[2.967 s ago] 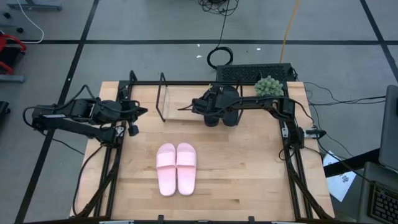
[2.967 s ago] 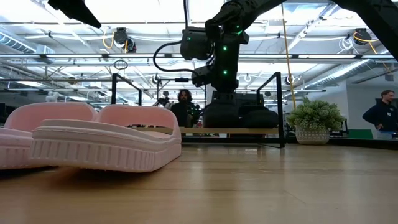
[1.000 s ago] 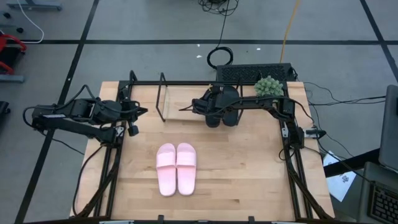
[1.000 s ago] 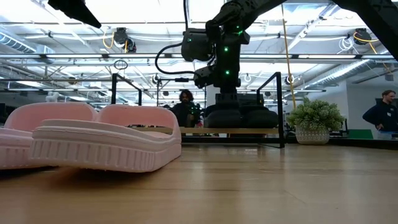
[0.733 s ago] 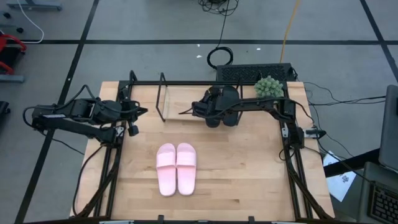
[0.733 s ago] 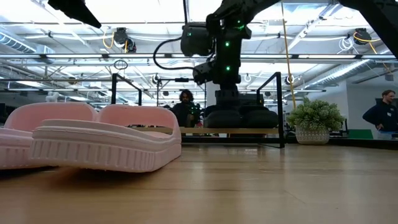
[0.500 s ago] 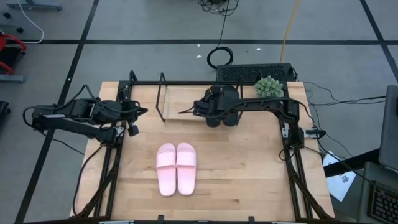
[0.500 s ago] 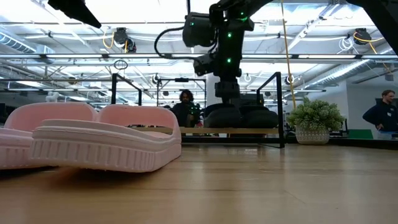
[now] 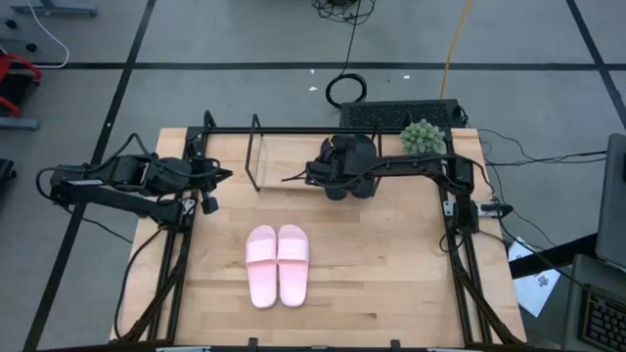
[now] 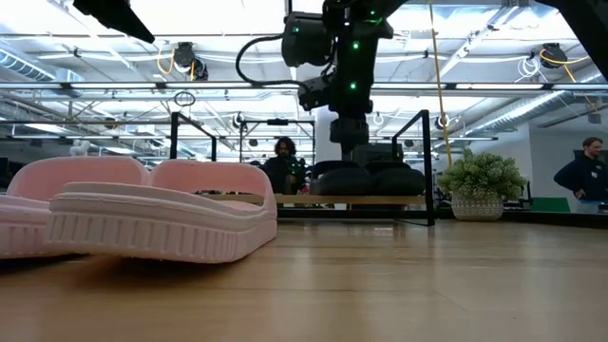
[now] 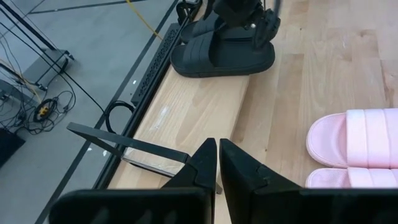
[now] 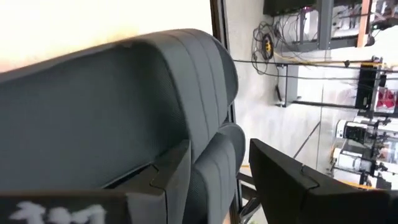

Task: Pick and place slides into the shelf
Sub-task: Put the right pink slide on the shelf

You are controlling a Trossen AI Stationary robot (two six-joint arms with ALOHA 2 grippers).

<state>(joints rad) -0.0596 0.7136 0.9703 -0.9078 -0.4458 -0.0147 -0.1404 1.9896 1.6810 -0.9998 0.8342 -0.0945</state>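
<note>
Right gripper (image 9: pixel 333 179): poised over the black slides (image 9: pixel 354 168) at the shelf (image 9: pixel 284 161), near the tabletop's far edge; in its wrist view the fingers (image 12: pixel 283 177) are parted, with a black strap between them, and nothing is seen to be gripped.
Black slides: set side by side on the shelf board, at its right end.
Pink slides (image 9: pixel 278 264): paired, touching, mid-tabletop toward the near edge, well apart from the shelf.
Left gripper (image 11: pixel 217 163): held at the left edge, jaws closed on nothing.
Step in hand: judged to be the release of a black slide.
Done well: the fingers are to be lifted straight up, clear of the strap, so the slide is not dragged off the board.
Left to do: both pink slides.
</note>
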